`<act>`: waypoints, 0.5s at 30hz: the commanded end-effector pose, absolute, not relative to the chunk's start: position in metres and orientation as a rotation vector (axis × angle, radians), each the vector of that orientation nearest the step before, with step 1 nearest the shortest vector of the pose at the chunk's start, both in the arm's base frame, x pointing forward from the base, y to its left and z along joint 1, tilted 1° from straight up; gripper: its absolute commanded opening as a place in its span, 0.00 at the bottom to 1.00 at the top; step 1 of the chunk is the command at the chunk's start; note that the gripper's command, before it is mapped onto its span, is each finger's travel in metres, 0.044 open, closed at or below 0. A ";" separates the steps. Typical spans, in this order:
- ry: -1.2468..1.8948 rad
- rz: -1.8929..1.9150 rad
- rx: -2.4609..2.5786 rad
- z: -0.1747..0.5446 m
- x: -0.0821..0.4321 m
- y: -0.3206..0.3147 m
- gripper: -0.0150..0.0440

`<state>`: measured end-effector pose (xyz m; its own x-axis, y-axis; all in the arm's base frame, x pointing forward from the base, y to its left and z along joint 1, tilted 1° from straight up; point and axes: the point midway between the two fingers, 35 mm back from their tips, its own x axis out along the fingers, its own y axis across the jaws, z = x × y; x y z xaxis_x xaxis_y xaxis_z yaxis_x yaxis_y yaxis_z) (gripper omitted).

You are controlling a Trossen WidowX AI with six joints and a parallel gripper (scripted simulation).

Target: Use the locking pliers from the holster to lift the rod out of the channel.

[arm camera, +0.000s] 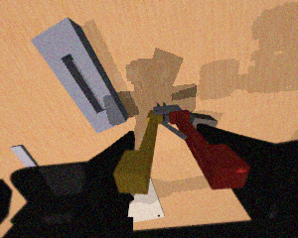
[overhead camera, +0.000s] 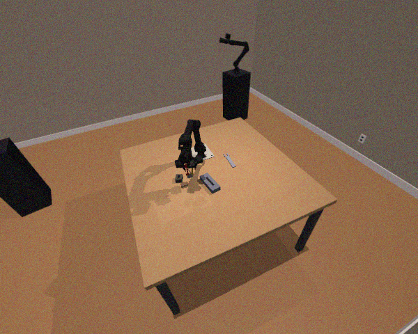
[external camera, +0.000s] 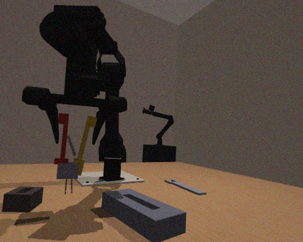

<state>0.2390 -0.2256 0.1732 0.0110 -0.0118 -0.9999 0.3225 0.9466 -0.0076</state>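
Locking pliers with red and yellow handles and a small grey body: carrying these roughly upright above the wooden worktop, between the dark slotted holster block and the blue-grey channel block. Clamping the black gripper on the handles, jaws standing wide around the pair; hanging thin prongs below, apart from both blocks. Probably transferring towards the channel now, with locking and lifting not yet done. Risking an early click if squeezing too hard in transit, thereby narrowing the prongs before reaching the rod; risking slip or swing if easing the grip, with only the handle tops bearing the load. Facing a likely snag on the slot's rim if lowering with the prongs turned across the slot or leaning. Possibly missing the rod altogether if descending off-line, its place in the dark slot being impossible to make out; possibly dragging the block along if locking on a wall instead.
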 end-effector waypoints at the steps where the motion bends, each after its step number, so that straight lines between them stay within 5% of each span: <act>1: 1.538 -0.253 0.239 0.175 0.245 -0.221 0.79; 15: 1.542 -0.210 0.198 0.175 0.262 -0.204 0.79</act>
<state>0.2571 -0.2086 0.1733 0.0119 -0.0103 -0.9999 0.2681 0.9634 -0.0067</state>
